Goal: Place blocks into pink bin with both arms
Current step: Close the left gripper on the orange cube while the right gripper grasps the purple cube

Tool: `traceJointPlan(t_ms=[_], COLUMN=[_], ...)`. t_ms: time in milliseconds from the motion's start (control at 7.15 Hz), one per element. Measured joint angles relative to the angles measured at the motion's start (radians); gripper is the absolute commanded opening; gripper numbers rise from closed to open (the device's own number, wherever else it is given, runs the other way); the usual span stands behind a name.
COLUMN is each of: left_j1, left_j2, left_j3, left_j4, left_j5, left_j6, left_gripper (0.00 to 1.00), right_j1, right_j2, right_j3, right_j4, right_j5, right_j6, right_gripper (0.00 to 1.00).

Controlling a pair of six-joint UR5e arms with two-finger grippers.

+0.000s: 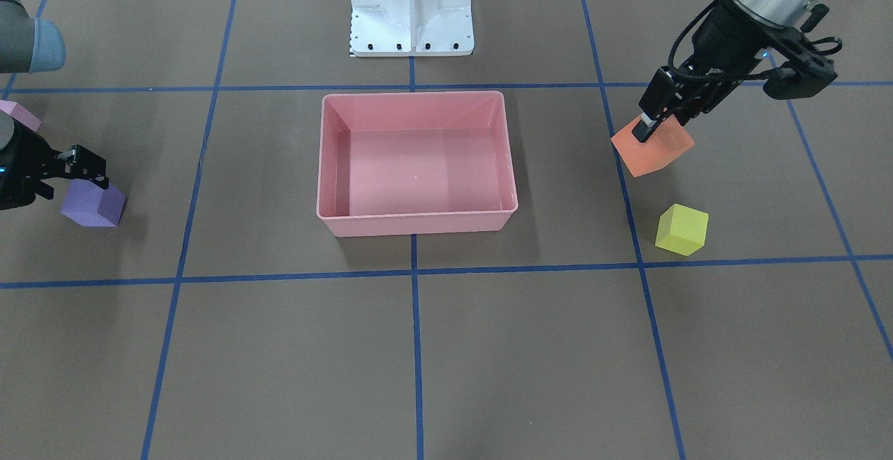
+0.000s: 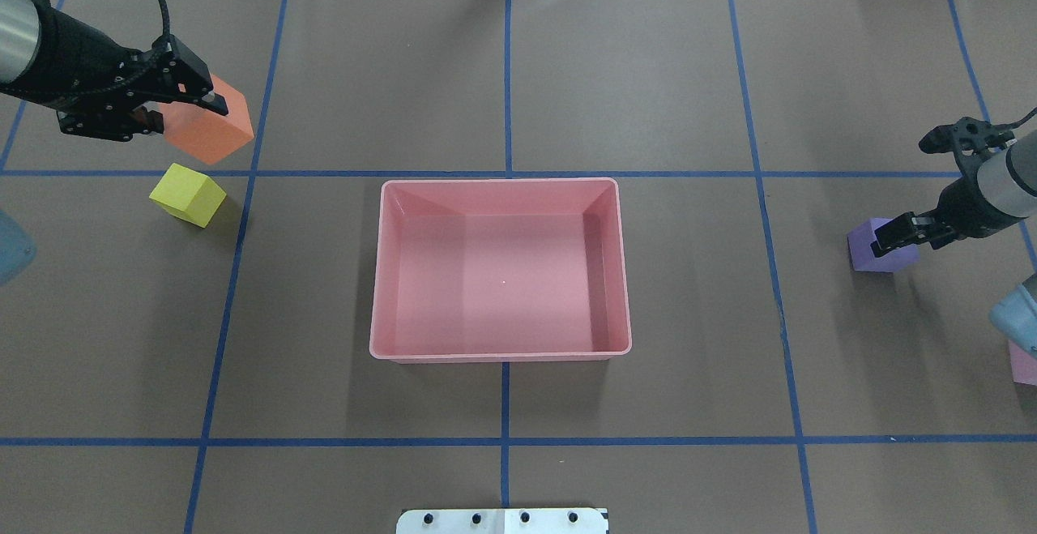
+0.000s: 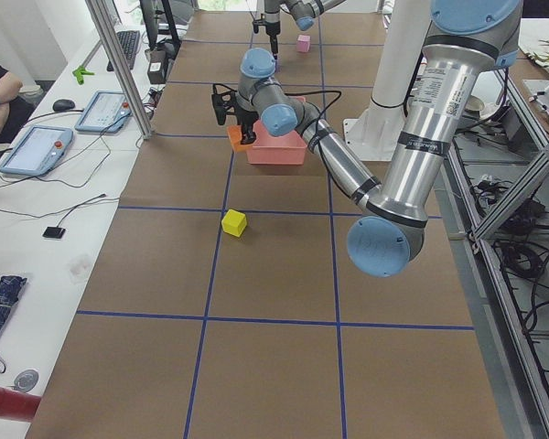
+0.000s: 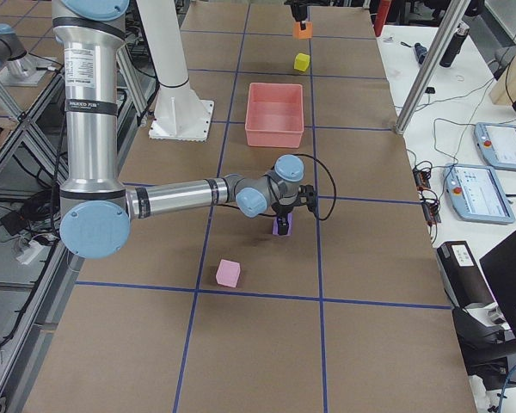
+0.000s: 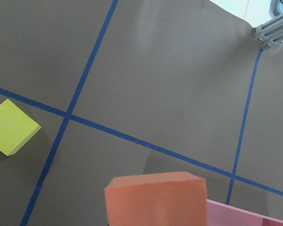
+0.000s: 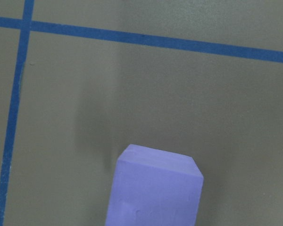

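Note:
My left gripper (image 2: 182, 111) is shut on the orange block (image 2: 212, 130) and holds it above the table, left of the pink bin (image 2: 502, 183). The orange block fills the bottom of the left wrist view (image 5: 155, 200). The yellow-green block (image 2: 188, 194) lies on the table close by. My right gripper (image 2: 899, 234) is open above the purple block (image 2: 879, 246) on the table, right of the bin. The purple block also shows in the right wrist view (image 6: 153, 188). The pale pink block (image 2: 1022, 364) lies at the right edge, partly hidden by my arm. The bin is empty.
The white pedestal base (image 1: 411, 6) stands behind the bin on the robot's side. Blue tape lines cross the brown table. Tablets (image 3: 37, 146) and a person's arm sit beside the table in the exterior left view.

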Motion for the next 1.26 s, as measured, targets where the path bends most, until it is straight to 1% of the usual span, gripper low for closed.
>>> traceJointPlan(t_ms=[420, 560, 700, 840, 1119, 1259], left_j1=[0.007, 0.019, 0.033, 0.051, 0.102, 0.154], left_j2=[-0.002, -0.006, -0.018, -0.038, -0.093, -0.135], left_j3=[0.0, 0.0, 0.0, 0.0, 0.001, 0.002], left_j4=[-0.001, -0.001, -0.001, -0.001, -0.001, -0.001], left_j5=[0.003, 0.007, 0.009, 0.01, 0.02, 0.054], left_j6=[0.0, -0.009, -0.033, -0.071, -0.201, -0.306], left_gripper=[0.0, 0.0, 0.0, 0.0, 0.0, 0.0], right_j1=[-0.022, -0.025, -0.026, -0.025, -0.02, -0.008], right_j2=[0.032, 0.041, 0.044, 0.045, 0.043, 0.042], right_j3=[-0.049, -0.06, -0.065, -0.065, -0.049, -0.029], right_j4=[0.0, 0.0, 0.0, 0.001, 0.005, 0.005], right_j5=[-0.004, -0.005, -0.004, -0.004, -0.007, -0.007], right_j6=[0.0, 0.001, 0.001, 0.003, 0.006, 0.007], right_gripper=[1.0, 0.94, 0.28, 0.0, 0.0, 0.0])
